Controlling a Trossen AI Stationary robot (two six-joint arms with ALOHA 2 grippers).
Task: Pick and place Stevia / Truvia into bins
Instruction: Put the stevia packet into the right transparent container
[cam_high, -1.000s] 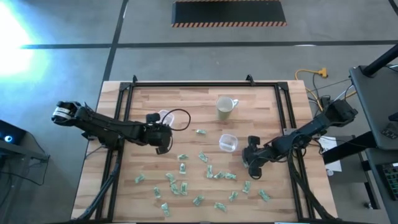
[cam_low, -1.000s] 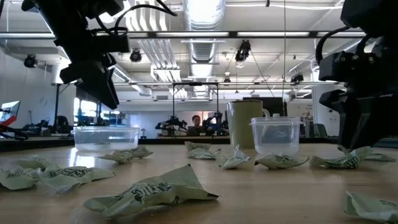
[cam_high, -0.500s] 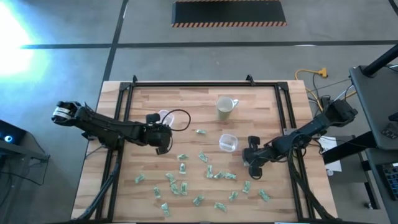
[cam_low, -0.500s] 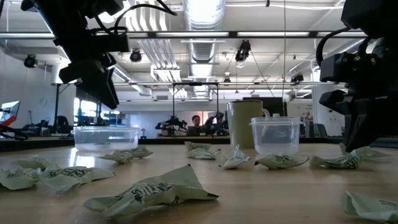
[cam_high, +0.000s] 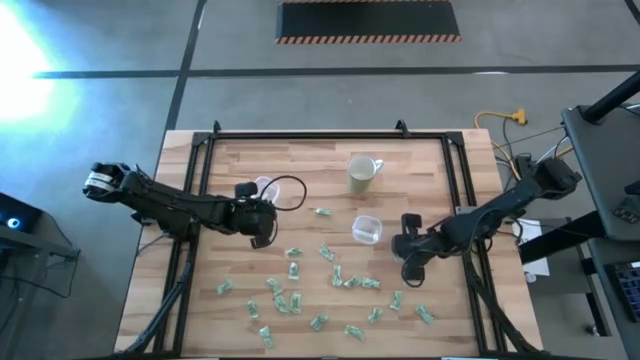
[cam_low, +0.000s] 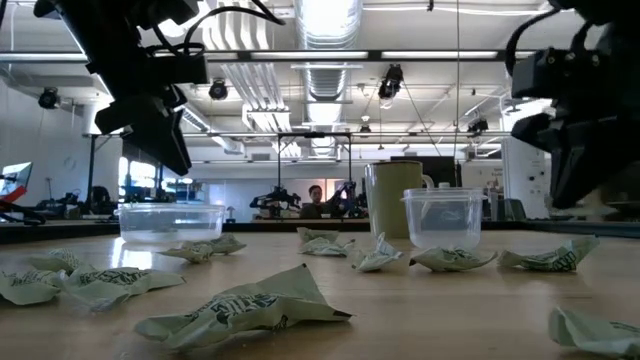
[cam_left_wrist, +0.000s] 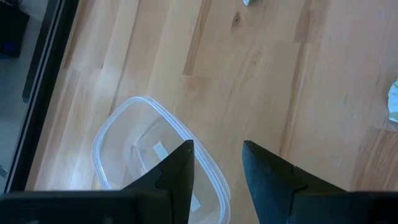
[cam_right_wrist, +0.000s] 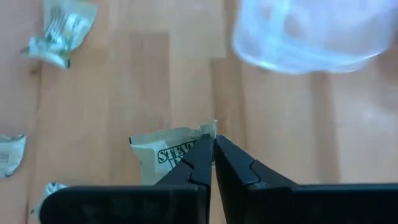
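Observation:
Several green-and-white Stevia packets (cam_high: 335, 280) lie scattered flat on the near half of the wooden table. My right gripper (cam_high: 411, 264) is above the table's right part, near the small squarish clear cup (cam_high: 366, 229), and is shut on one Stevia packet (cam_right_wrist: 163, 153). My left gripper (cam_left_wrist: 217, 163) is open and hovers above the table beside the wider clear bin (cam_left_wrist: 134, 152), which stands on its base at the table's left-centre (cam_high: 268, 190). In the low view the cup (cam_low: 442, 218) and the wide bin (cam_low: 170, 220) stand beyond the packets. My right gripper pinches the packet by its upper corner (cam_right_wrist: 205, 134) between the two fingertips, coming from above and pointing down. The packet is lifted clear of the table, and most of it sticks out to one side of the fingers (cam_right_wrist: 236, 165).
A pale mug (cam_high: 362, 173) stands on the far centre of the table, beyond the cup. A black cable loops near the wide bin (cam_high: 290, 185). Black frame rails (cam_high: 200, 200) run along the table's left, right and far edges. A person shows far off in the room (cam_low: 316, 196).
My right gripper has risen from just above the tabletop, shut, and has drifted slightly toward the table's right. The packet it holds has come up off the wood with it. My left arm has kept still.

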